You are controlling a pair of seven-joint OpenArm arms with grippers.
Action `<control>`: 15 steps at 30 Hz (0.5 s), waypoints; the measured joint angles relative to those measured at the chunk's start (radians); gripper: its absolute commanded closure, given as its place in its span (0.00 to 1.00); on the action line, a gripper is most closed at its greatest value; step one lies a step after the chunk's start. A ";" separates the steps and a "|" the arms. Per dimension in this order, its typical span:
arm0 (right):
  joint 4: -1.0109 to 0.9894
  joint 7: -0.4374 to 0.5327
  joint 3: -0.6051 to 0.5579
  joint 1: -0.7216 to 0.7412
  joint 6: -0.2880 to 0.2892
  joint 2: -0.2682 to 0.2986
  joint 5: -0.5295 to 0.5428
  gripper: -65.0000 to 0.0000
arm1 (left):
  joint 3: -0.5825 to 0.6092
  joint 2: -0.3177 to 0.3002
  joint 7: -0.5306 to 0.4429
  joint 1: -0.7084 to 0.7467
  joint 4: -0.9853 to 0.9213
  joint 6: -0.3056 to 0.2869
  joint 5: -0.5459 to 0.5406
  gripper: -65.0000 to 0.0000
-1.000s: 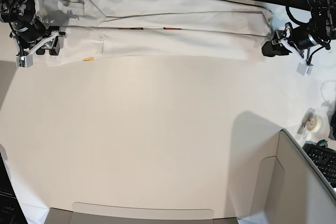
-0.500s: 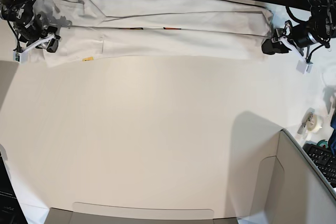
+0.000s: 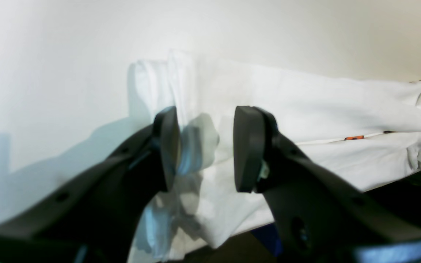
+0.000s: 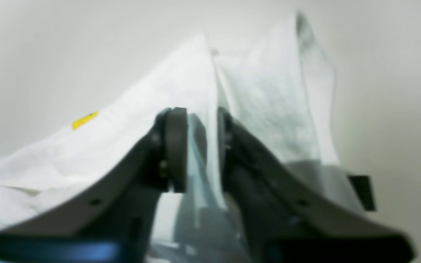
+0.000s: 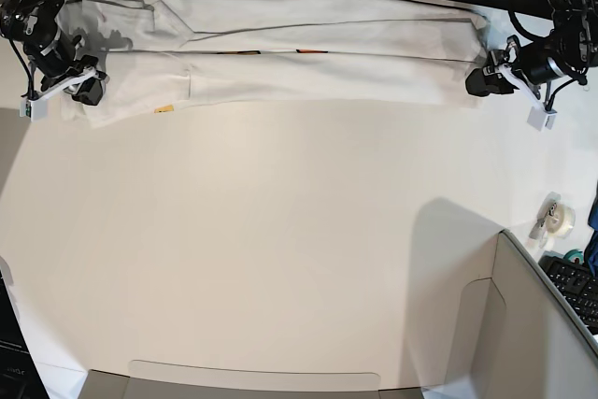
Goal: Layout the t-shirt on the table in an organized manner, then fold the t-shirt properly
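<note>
Your right gripper is closing on a fold of the one t-shirt; your left gripper stands parted around its hem.

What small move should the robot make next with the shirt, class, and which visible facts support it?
Probably close the left gripper on the t-shirt end between its jaws. The right gripper is already closing on a fold at the other end, while the left stands open around the cloth, so both ends are not yet held for folding.
</note>
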 measured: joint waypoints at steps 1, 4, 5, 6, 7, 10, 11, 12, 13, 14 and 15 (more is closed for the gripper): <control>0.011 -0.016 0.000 -0.002 0.000 0.000 0.000 0.93 | 0.000 0.000 0.000 0.000 0.000 0.000 0.000 0.63; 0.046 -0.049 0.000 -0.002 0.000 0.000 -0.005 0.93 | 0.000 0.000 0.000 0.000 0.000 0.000 0.000 0.63; 0.063 -0.050 0.000 -0.002 0.000 0.000 -0.002 0.93 | 0.000 0.000 0.000 0.000 0.000 0.000 0.000 0.63; 0.082 -0.047 -0.003 -0.003 0.000 0.000 -0.003 0.93 | 0.000 0.000 0.000 0.000 0.000 0.000 0.000 0.63; 0.104 -0.046 -0.005 -0.006 0.000 0.000 0.000 0.93 | 0.000 0.000 0.000 0.000 0.000 0.000 0.000 0.63; 0.178 -0.085 -0.009 -0.031 0.000 0.000 0.003 0.93 | 0.000 0.002 0.000 0.000 0.000 0.000 0.000 0.63; 0.206 -0.108 -0.009 -0.046 0.000 0.000 0.000 0.93 | 0.000 0.002 -0.001 0.000 0.000 0.000 -0.001 0.63; 0.227 -0.127 -0.009 -0.059 0.000 0.000 -0.001 0.93 | 0.000 0.002 0.000 0.000 0.000 0.000 -0.001 0.63; 0.245 -0.145 -0.009 -0.073 0.000 0.000 0.000 0.93 | 0.000 0.002 0.000 0.000 0.000 0.000 0.000 0.63; 0.257 -0.160 -0.009 -0.084 0.000 0.000 0.002 0.93 | 0.000 0.002 0.000 0.000 0.000 0.000 0.000 0.63; 0.263 -0.169 -0.009 -0.093 0.000 0.000 0.003 0.93 | 0.000 0.003 0.000 0.000 0.000 0.000 0.000 0.63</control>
